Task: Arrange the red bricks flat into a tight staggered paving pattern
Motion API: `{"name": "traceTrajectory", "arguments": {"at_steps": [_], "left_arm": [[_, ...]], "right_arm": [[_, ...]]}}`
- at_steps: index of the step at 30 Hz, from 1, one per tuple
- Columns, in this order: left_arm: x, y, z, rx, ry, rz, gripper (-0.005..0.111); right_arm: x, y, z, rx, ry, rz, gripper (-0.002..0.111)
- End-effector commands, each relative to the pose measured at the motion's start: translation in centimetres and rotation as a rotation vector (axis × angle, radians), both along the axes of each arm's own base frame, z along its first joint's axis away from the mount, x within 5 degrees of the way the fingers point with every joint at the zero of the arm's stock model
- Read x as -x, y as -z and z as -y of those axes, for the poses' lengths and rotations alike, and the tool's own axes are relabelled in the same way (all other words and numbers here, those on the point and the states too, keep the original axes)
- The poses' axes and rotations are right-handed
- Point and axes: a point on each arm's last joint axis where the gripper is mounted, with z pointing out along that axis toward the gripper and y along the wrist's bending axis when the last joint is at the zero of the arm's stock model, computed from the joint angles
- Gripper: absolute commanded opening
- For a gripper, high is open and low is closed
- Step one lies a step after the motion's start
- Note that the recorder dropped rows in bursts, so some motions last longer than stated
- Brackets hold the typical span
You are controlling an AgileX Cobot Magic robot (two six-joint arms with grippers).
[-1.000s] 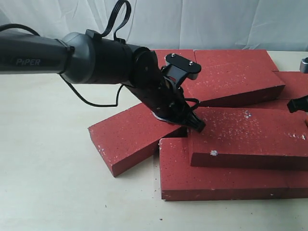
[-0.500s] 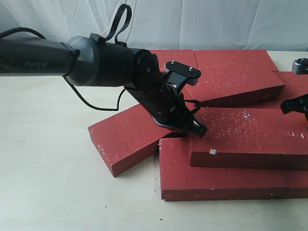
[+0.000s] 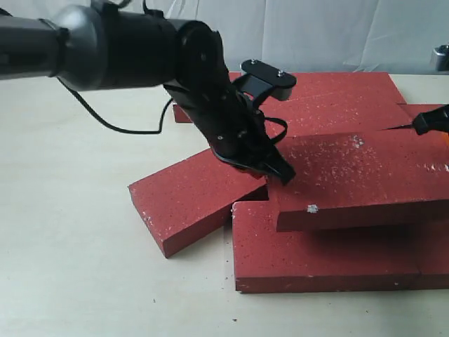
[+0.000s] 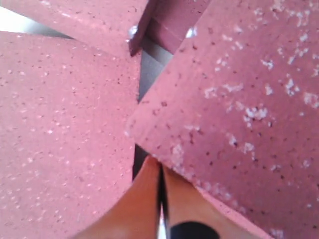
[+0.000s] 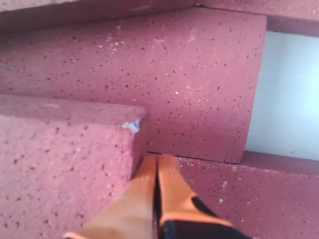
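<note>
The top brick (image 3: 358,179) is held tilted just above the pile (image 3: 316,260) at right, braced between left fingers (image 4: 142,199) and right fingers (image 5: 142,199), each pair closed together. A slipping tip could drop it askew.

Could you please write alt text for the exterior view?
The left gripper, shut, sits with its tip at the corner of a white-flecked dark-red paving brick held above other rough red bricks on a pale table.

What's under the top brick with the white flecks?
The flecked brick overlaps a flat front brick, whose near strip shows. Shadow hides the rest beneath it, and what lies below its back edge is covered.
</note>
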Motion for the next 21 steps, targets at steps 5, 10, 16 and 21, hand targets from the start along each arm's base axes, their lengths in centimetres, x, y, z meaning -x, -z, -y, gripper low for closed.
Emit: {"name": "traceTrajectory", "arguments": {"at_steps": [5, 10, 16, 21], "left_arm": [[-2.3, -4.4, -5.2, 0.016, -0.113, -0.017, 0.0], [-4.5, -5.6, -9.9, -0.013, -0.224, 0.0, 0.0], [-7.1, -5.3, -15.9, -0.059, -0.37, -0.009, 0.0], [-9.0, -4.4, -21.9, -0.089, -0.527, 0.011, 0.0]], "right_arm": [[-1.2, -3.9, -10.4, -0.188, -0.191, 0.077, -0.001], [-3.8, -3.6, -15.5, -0.212, -0.249, 0.08, -0.001], [-6.9, -2.6, -21.1, -0.27, -0.317, 0.098, -0.001], [-9.9, -1.4, -25.7, -0.332, -0.339, 0.122, -0.001]]}}
